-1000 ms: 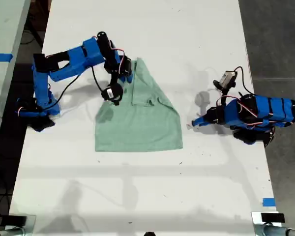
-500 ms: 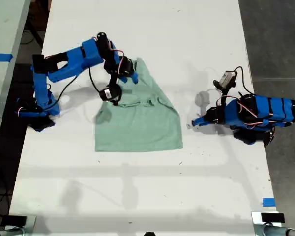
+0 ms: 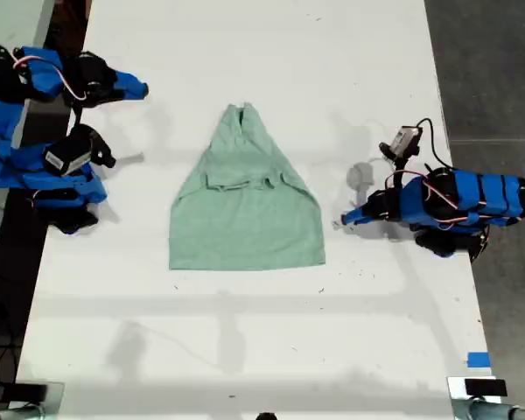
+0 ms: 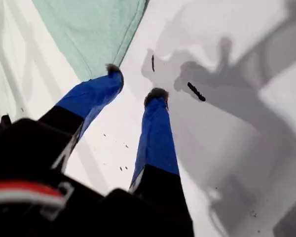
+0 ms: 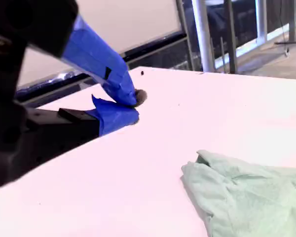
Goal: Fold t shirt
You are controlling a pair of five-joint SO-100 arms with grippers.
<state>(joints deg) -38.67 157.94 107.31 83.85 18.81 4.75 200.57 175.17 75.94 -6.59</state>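
the t shirt [image 3: 248, 206] lies flat near the middle of the white worktop [image 3: 245, 350], partly folded: its upper part narrows to a point toward the worktop's far edge in the exterior view, and its wide hem runs straight across the near side. my first gripper [image 4: 135, 84] hangs low over bare worktop just beside the shirt's edge, jaws parted and empty. my second gripper [image 5: 133, 106] is raised near the worktop's edge at the exterior view's left, well apart from the shirt, its jaws closed to a narrow gap with nothing between them.
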